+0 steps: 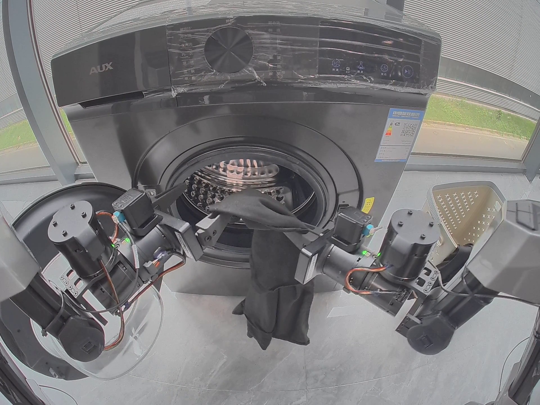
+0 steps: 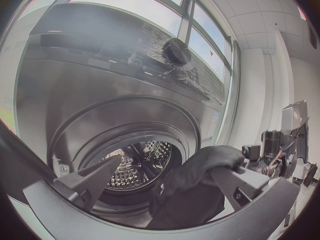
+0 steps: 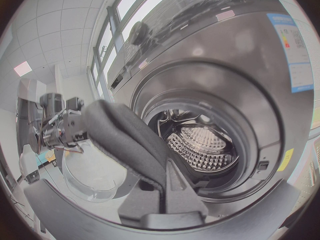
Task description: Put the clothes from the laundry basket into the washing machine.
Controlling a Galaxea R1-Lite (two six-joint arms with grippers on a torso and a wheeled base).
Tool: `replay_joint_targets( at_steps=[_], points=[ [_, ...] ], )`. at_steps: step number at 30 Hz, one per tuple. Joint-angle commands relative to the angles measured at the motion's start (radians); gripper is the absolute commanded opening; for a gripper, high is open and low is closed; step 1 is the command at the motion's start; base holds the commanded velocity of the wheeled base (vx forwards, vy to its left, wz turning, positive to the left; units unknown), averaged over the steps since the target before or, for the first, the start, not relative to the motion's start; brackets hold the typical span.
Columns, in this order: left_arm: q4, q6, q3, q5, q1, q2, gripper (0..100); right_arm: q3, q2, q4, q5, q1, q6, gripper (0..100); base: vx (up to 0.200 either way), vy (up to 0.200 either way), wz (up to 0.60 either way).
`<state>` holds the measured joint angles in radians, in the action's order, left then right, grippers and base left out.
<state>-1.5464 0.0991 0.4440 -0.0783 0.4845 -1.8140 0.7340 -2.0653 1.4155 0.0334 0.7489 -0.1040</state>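
Standing wide open on the left, the round glass door (image 1: 138, 338) hangs out over the grey marbled floor (image 1: 214, 361). Next, the left gripper (image 1: 194, 215), fingers spread wide, gripping nothing, though one finger sits under a fold of the black garment (image 1: 275, 288). And there's the garment, bunched at the lower lip of the drum (image 1: 242, 181) and trailing down the front of the washing machine (image 1: 124, 136), its hem near the floor. Over to the right gripper (image 1: 301, 237): pinched tight on the cloth's upper edge, right at the drum mouth. Far right, a beige perforated laundry basket (image 1: 467, 209) stands beside the machine. Behind it all, tall windows (image 1: 478, 29), with a strip of grass (image 1: 484, 116) outside and white ceiling tiles (image 3: 50, 24) overhead.
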Motion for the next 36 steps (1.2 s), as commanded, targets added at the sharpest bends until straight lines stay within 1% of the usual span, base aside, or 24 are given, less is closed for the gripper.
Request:
replay_joint_targets(
  at_steps=[1, 3, 4, 6, 7, 10, 13, 16, 19, 22, 26, 27, 29, 33, 36],
  points=[
    [0.002, 0.002, -0.073, -0.006, -0.015, 0.004, 100, -0.019, 0.083, 0.0, 0.01, -0.014, -0.002, 0, 0.0, 0.0, 0.0],
    [0.002, 0.002, -0.073, -0.006, -0.015, 0.004, 100, -0.019, 0.083, 0.0, 0.01, -0.014, -0.002, 0, 0.0, 0.0, 0.0],
    [0.002, 0.001, -0.136, -0.028, -0.015, -0.008, 100, -0.012, 0.09, 0.002, 0.01, -0.002, -0.019, 0, 0.0, 0.0, 0.0],
    [0.002, 0.001, -0.162, -0.041, -0.017, -0.019, 100, -0.007, 0.091, 0.003, 0.006, 0.0, -0.031, 0, 0.0, 0.0, 0.0],
    [0.002, -0.004, -0.183, -0.054, -0.017, -0.034, 100, -0.004, 0.091, 0.005, 0.003, 0.0, -0.036, 0, 0.0, 0.0, 0.0],
    [0.0, -0.01, -0.208, -0.06, -0.017, -0.073, 100, 0.002, 0.099, 0.005, 0.0, 0.0, -0.037, 0, 0.0, 0.0, 0.0],
    [0.0, -0.013, -0.209, -0.06, -0.015, -0.11, 100, 0.008, 0.103, 0.005, -0.001, 0.0, -0.04, 0, 0.0, 0.0, 0.0],
    [0.0, -0.015, -0.211, -0.06, -0.018, -0.156, 100, 0.028, 0.111, 0.005, -0.009, 0.0, -0.055, 0, 0.0, 0.0, 0.0],
    [0.0, -0.015, -0.208, -0.06, -0.021, -0.176, 100, 0.036, 0.113, 0.005, -0.02, 0.0, -0.059, 0, 0.0, 0.0, 0.0],
    [0.0, -0.029, -0.199, -0.06, -0.024, -0.22, 100, 0.041, 0.113, 0.005, -0.024, 0.001, -0.072, 0, 0.0, 0.0, 0.0],
    [-0.001, -0.032, -0.196, -0.06, -0.032, -0.261, 100, 0.042, 0.113, 0.005, -0.023, 0.017, -0.072, 0, 0.0, 0.0, 0.0],
    [-0.001, -0.036, -0.196, -0.063, -0.035, -0.28, 100, 0.045, 0.114, 0.005, -0.023, 0.029, -0.074, 0, 0.0, 0.0, 0.0],
    [-0.001, -0.036, -0.192, -0.078, -0.035, -0.307, 100, 0.044, 0.117, 0.005, -0.023, 0.035, -0.074, 0, 0.0, 0.0, 0.0],
    [-0.001, -0.041, -0.177, -0.092, -0.035, -0.346, 100, 0.044, 0.12, 0.005, -0.024, 0.05, -0.074, 0, 0.0, 0.0, 0.0],
    [-0.001, -0.045, -0.162, -0.121, -0.027, -0.39, 100, 0.044, 0.12, 0.005, -0.024, 0.055, -0.074, 0, 0.0, 0.0, 0.0]
  ],
)
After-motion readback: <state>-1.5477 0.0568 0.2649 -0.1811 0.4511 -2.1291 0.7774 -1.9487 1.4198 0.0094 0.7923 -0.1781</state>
